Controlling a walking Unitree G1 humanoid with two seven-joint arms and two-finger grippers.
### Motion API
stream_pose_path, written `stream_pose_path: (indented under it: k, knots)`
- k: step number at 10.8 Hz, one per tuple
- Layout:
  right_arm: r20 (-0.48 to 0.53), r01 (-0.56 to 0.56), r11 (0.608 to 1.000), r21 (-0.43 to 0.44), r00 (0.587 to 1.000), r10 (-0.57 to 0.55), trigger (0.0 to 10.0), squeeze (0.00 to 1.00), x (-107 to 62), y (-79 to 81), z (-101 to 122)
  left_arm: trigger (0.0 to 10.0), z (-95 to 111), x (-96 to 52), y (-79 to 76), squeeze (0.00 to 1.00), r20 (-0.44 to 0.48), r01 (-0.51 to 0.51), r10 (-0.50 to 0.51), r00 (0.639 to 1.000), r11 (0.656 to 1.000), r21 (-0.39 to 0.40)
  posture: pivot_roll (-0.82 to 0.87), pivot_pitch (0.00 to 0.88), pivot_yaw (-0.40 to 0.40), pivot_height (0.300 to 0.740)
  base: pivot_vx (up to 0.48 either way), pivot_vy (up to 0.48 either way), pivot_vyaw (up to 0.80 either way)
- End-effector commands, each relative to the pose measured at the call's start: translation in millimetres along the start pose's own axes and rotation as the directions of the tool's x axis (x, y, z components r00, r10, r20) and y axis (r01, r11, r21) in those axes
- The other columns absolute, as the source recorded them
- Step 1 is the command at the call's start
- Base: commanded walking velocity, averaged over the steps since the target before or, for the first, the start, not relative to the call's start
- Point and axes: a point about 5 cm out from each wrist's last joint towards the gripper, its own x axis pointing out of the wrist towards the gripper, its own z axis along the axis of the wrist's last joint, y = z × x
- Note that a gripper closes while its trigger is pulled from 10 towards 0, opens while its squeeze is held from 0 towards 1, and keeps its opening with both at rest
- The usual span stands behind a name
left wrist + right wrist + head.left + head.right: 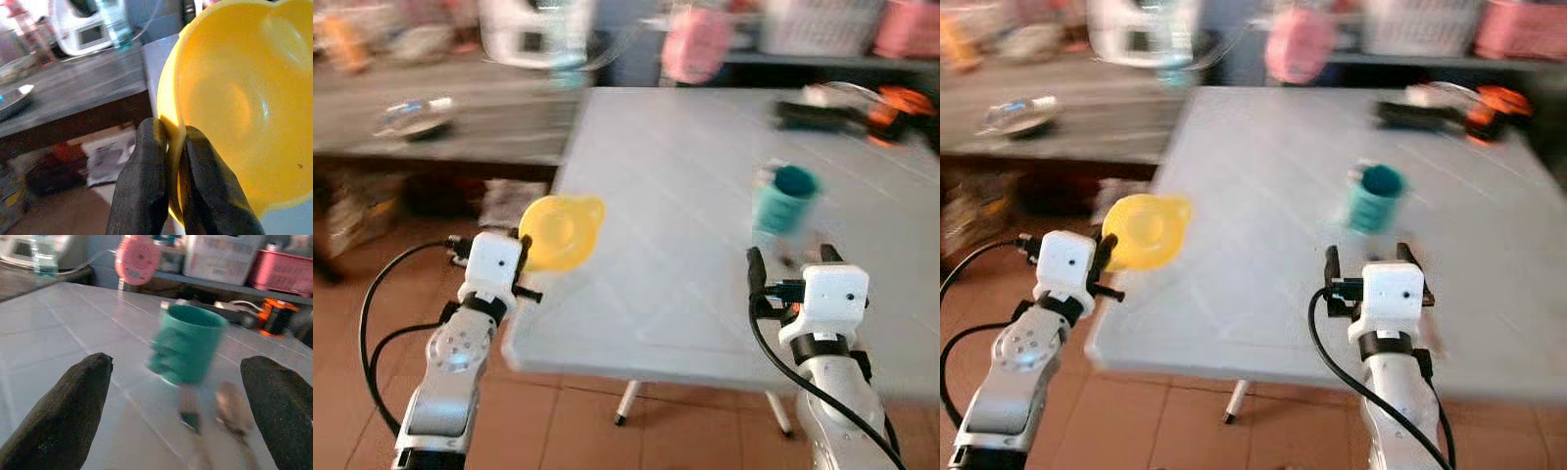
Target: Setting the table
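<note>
Our left gripper (168, 147) pinches the yellow bowl's (558, 231) rim; our right gripper (178, 382), fingers apart, faces the teal cup (186, 342).

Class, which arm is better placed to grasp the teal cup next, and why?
Right. Its pincer is open with the cup standing on the table just ahead of its fingers, while the left pincer is shut on the yellow bowl.

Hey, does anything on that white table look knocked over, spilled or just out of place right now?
Nothing stands out. The teal cup stands upright on the white table, with no spill visible. The yellow bowl is off the table, tilted, pinched by its rim in the left gripper. The right gripper is open before the cup.
</note>
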Motion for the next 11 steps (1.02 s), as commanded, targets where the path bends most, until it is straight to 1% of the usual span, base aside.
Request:
stream_pose_path:
  k: [1, 4, 5, 8, 11]
  knots:
    - [0.016, 0.004, 1.000, 0.004, 1.000, -0.004, 10.0, 0.00, 1.0, -0.1, 2.4, 10.0, -2.4, 0.2, 1.0, 0.00, -0.017, 0.008, -0.008, 1.000, 1.000, 0.000, 0.03, 0.073, 0.040, 0.740, 0.000, 0.277, 0.00]
    - [0.021, -0.006, 1.000, -0.004, 1.000, 0.006, 10.0, 0.00, 2.3, 0.8, 3.5, 10.0, -5.6, -0.8, -2.2, 0.00, -0.031, 0.016, -0.016, 0.999, 1.000, -0.002, 0.03, 0.082, 0.040, 0.740, 0.000, 0.385, 0.00]
    - [0.022, -0.006, 1.000, -0.008, 1.000, 0.006, 10.0, 0.00, 2.1, 0.3, 3.9, 10.0, -5.5, 0.1, -4.1, 0.00, -0.032, 0.022, -0.022, 0.999, 1.000, -0.002, 0.02, 0.086, 0.042, 0.740, 0.000, 0.420, 0.00]
    - [0.024, -0.001, 1.000, -0.009, 1.000, 0.002, 10.0, 0.00, 1.4, 0.4, 4.9, 10.0, -3.0, 5.8, -2.4, 0.00, -0.028, 0.038, -0.038, 0.999, 0.999, 0.009, 0.02, 0.090, 0.050, 0.740, 0.000, 0.461, 0.00]
    - [0.022, 0.007, 1.000, -0.005, 1.000, -0.007, 10.0, 0.00, 0.5, 0.0, 4.1, 10.0, -3.6, 8.3, -5.7, 0.00, -0.027, 0.054, -0.054, 0.998, 0.998, 0.009, 0.01, 0.091, 0.054, 0.740, 0.000, 0.480, 0.00]
